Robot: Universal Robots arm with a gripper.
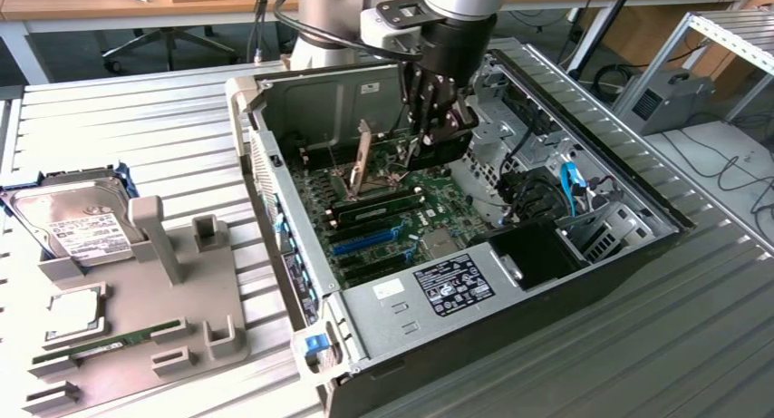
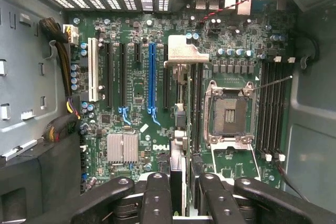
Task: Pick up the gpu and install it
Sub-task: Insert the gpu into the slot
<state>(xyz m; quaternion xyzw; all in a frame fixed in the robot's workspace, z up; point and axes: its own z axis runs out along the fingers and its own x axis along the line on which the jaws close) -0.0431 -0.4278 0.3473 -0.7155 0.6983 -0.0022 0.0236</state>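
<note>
The arm reaches steeply down into the open computer case (image 1: 362, 101), its gripper (image 2: 181, 195) clamped on the gpu (image 2: 181, 108), held edge-on above the motherboard (image 2: 136, 85). The card's bracket (image 2: 185, 52) faces the case's rear wall; walls stand close around.

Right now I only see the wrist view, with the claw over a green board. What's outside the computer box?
Observer: A grey tray sits beside the computer case, on the exterior view's left, with a green memory stick on it.
Operator: Is the box standing up?
Observer: No, it lies on its side on a ribbed metal table, open side up. The claw reaches down into it, holding the gpu.
</note>
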